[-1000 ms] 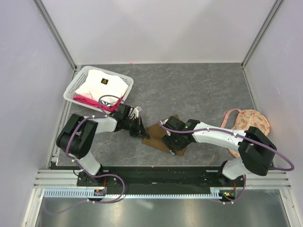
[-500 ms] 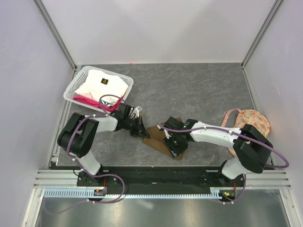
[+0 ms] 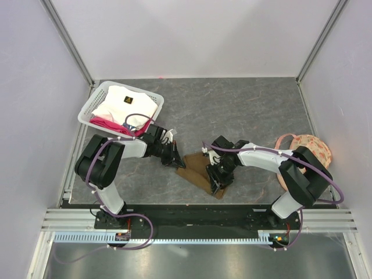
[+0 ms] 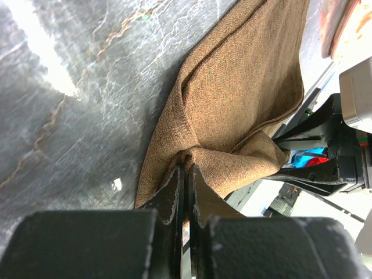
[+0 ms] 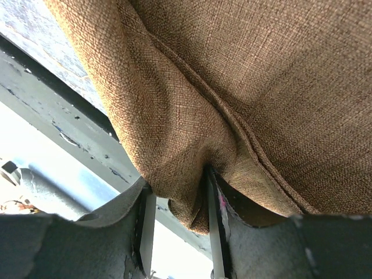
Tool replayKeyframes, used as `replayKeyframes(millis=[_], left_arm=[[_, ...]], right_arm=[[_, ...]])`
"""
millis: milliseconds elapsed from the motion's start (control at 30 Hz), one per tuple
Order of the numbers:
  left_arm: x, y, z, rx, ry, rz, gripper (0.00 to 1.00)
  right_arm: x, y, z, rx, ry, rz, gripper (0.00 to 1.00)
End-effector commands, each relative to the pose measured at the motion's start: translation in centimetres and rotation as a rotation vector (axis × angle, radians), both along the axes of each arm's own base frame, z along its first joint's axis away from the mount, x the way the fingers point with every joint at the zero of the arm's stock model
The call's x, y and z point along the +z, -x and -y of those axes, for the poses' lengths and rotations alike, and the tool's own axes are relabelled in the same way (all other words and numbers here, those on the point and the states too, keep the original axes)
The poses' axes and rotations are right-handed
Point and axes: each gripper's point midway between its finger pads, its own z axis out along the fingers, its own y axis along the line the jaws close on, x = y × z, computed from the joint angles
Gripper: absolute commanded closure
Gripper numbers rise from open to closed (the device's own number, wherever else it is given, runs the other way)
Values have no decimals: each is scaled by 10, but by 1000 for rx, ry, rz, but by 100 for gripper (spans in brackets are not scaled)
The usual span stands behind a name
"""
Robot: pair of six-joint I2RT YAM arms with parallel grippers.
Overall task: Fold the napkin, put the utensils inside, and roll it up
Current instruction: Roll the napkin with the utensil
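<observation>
The napkin (image 3: 196, 170) lies by the middle of the near edge of the worktop (image 3: 244, 104), our left gripper (image 3: 176, 165) and right gripper (image 3: 216, 186) each pinching a bunch of it; we judge folding is underway, and next we must let go of the right gripper's end.

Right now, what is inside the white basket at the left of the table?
A folded white cloth with a small black label fills most of the basket; a pink piece lies along its near edge. Whatever lies under them is covered.
</observation>
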Motion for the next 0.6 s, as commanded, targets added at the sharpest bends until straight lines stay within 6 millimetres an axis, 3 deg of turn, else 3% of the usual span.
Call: replayKeyframes(millis=[0, 133, 300, 367, 433, 567], left_arm=[[-35, 14, -21, -18, -137, -56, 98], [-32, 13, -19, -24, -127, -57, 98], [-32, 13, -18, -30, -126, -68, 98], [-31, 12, -18, -31, -124, -71, 98], [-31, 13, -18, -35, -124, -77, 98], [-32, 14, -18, -40, -128, -86, 98]], right_arm=[[-16, -4, 35, -79, 212, 11, 57], [22, -37, 25, -90, 201, 148, 32], [73, -74, 3, -66, 170, 337, 23], [83, -82, -3, -35, 180, 420, 21], [93, -78, -24, 59, 167, 525, 21], [88, -69, -52, 183, 191, 698, 21]])
